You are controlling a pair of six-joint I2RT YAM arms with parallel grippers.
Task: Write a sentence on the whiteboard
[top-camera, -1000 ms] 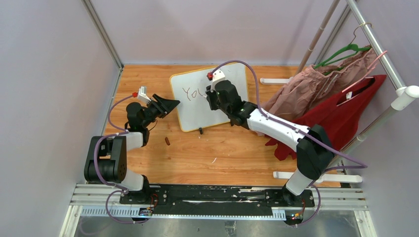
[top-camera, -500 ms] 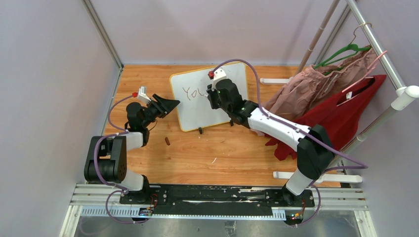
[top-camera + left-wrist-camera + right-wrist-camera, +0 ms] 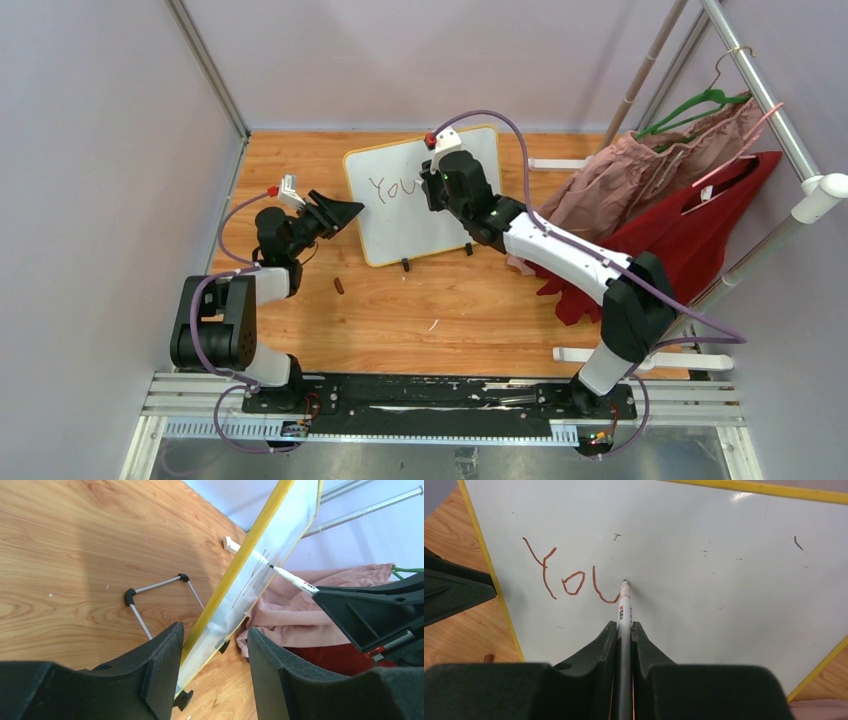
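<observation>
The whiteboard (image 3: 420, 225) stands propped at a tilt on the wooden table (image 3: 400, 310), toward the far edge and about midway between the left and right edges. Its black feet rest on the wood and a wire stand (image 3: 150, 592) sits behind it. Of the sentence (image 3: 569, 580), only "You" is legible, in reddish-brown strokes on the upper left of the board face. The right gripper (image 3: 624, 626) is pinched on a white marker (image 3: 624, 612), with the marker tip touching the board at the end of the "u". The left gripper (image 3: 215, 632) is spread and straddles the board's left edge, one finger behind the yellow frame and one in front. Whether either finger touches the board cannot be told. A small brown object (image 3: 339, 286) lies on the table near the board's near-left corner. A pink garment (image 3: 640, 180) and a red garment (image 3: 700, 235) hang at the right edge.
</observation>
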